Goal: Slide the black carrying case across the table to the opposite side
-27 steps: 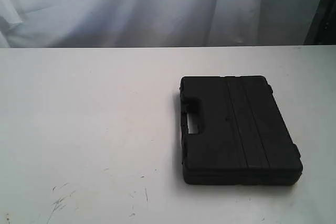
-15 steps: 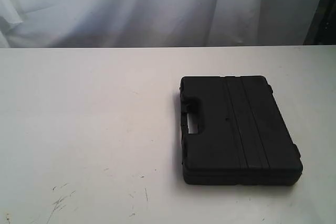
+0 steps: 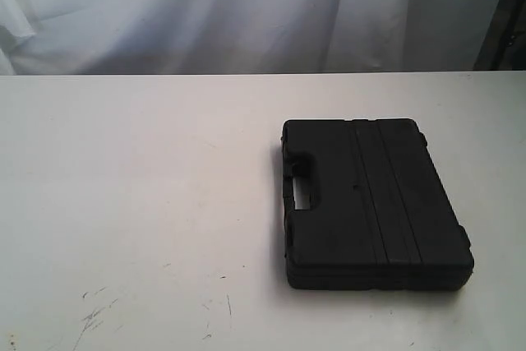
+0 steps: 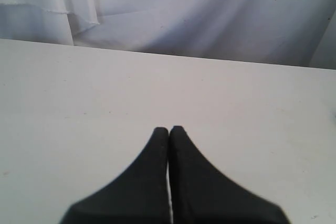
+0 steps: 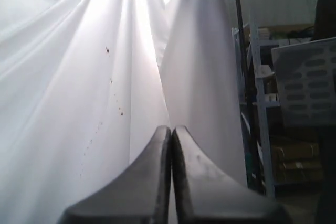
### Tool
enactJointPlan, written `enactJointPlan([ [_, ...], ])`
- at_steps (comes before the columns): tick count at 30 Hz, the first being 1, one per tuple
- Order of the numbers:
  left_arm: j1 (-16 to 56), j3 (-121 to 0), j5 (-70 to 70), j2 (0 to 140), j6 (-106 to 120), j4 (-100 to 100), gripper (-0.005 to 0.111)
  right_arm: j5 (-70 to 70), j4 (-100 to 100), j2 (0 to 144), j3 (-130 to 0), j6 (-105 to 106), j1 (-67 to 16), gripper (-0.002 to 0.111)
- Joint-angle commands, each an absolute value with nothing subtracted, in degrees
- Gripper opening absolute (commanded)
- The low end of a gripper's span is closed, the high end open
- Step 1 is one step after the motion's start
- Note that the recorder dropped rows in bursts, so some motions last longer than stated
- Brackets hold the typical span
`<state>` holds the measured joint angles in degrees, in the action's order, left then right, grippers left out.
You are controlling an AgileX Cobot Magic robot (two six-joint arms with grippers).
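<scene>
The black case lies flat on the white table, right of centre in the exterior view, its cut-out handle facing left and ribbed stripes running front to back. Neither arm shows in the exterior view. In the left wrist view my left gripper is shut with nothing between its fingers, above bare tabletop; the case is out of that view. In the right wrist view my right gripper is shut and empty, facing the white curtain, with neither table nor case in sight.
A white curtain hangs behind the table's far edge. Dark scratches mark the tabletop near the front left. A metal shelf rack stands beside the curtain in the right wrist view.
</scene>
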<state>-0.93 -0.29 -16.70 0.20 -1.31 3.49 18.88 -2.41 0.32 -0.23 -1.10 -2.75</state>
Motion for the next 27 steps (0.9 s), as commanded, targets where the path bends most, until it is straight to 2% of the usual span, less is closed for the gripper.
enactJointPlan([
  [1,-1.0,0.0,-16.3,0.0,-1.2,3.5,0.000,26.7,-1.5,0.0,0.0,-0.8,-2.4,0.000],
  [4,-1.0,0.0,-16.3,0.0,-1.2,3.5,0.000,32.9,-2.0,0.0,0.0,-1.1,-2.4,0.000],
  [9,-1.0,0.0,-16.3,0.0,-1.2,3.5,0.000,30.0,-4.1,0.0,-4.4,-2.5,-2.4,0.000],
  [15,-1.0,0.0,-16.3,0.0,-1.2,3.5,0.000,17.0,-4.0,4.0,-17.8,-3.0,-2.4,0.000],
  [23,-1.0,0.0,-16.3,0.0,-1.2,3.5,0.000,-0.9,-4.0,21.3,-33.2,-3.0,-2.4,0.000],
  [27,-1.0,0.0,-16.3,0.0,-1.2,3.5,0.000,-9.7,-4.0,30.6,-36.0,-3.0,-2.4,0.000],
])
